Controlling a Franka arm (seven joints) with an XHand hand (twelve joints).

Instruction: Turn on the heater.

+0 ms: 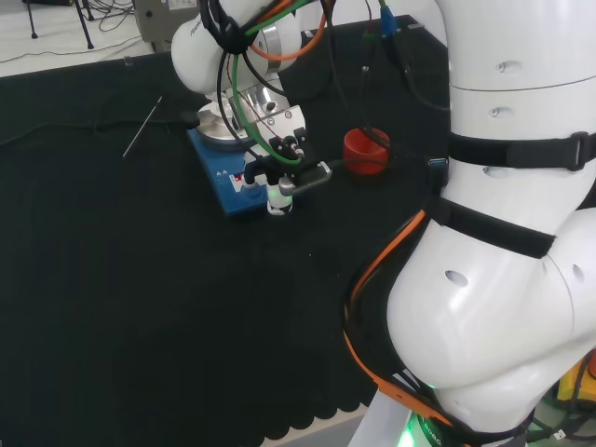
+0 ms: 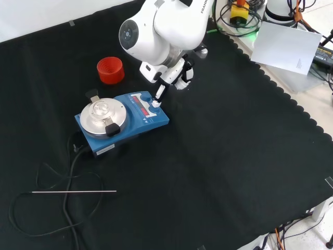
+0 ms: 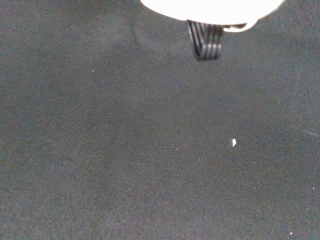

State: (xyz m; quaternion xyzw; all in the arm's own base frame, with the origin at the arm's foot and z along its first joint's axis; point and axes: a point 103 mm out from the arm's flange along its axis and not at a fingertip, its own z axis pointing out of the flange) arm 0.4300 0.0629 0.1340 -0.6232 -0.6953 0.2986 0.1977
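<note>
The heater [image 2: 136,124] is a blue box with a round silver plate [image 2: 101,114] on top and a red-marked front panel; in the head view the heater [image 1: 228,191] lies under the arm's wrist. My hand [image 2: 179,73] hangs over the panel end. One straight finger [image 2: 158,94] reaches down onto a small blue knob [image 2: 155,104] on the panel. In the head view my hand [image 1: 279,154] stands over that knob [image 1: 277,205], and the thumb [image 1: 314,177] sticks out to the right. The wrist view looks at bare black cloth past a blurred white part of the hand [image 3: 210,7].
A red ribbed ring [image 2: 110,70] stands on the cloth beyond the heater, right of it in the head view [image 1: 366,151]. A thin metal rod [image 2: 74,191] and the heater's black cable [image 2: 70,166] lie at the front view's lower left. The cloth's scalloped edge [image 2: 270,83] runs along the right.
</note>
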